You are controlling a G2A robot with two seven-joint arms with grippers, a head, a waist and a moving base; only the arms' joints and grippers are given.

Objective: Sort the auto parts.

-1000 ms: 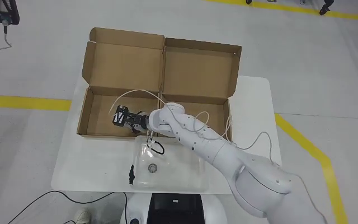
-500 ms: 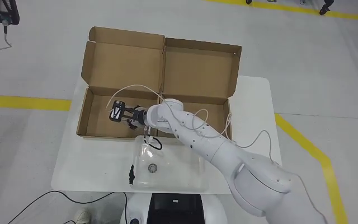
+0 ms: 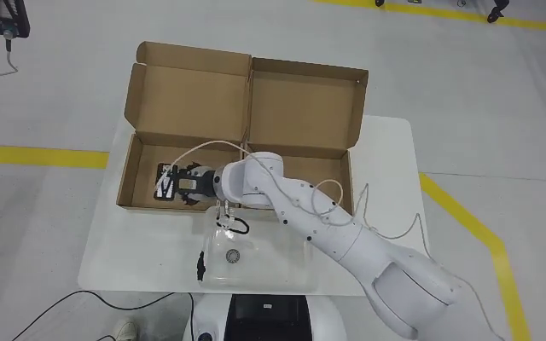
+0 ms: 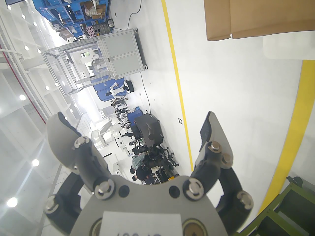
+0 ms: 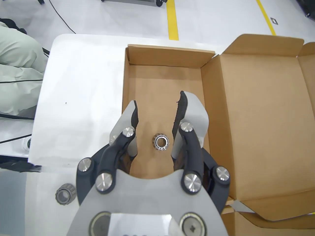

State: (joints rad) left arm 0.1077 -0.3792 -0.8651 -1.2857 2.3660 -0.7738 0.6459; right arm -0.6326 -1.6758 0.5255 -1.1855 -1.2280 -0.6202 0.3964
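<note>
Currently my right gripper (image 5: 158,100) hangs spread and empty over the open brown cardboard box (image 5: 169,55). It is directly above the small ribbed steel roller bearing (image 5: 160,142), which lies flat on the matte floor, already sorted, I judge. A matching grey bearing (image 5: 64,194) sits in the clear plastic tray (image 3: 294,273); my left gripper (image 4: 134,121) is wide apart, holding nothing.

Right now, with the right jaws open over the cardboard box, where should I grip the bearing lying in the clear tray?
Grip the roller bearing across its outer ring, coming straight down from above. It lies flat in the clear tray with its bore facing up, away from the walls, so opposite sides of the ring look free for the jaws.
</note>
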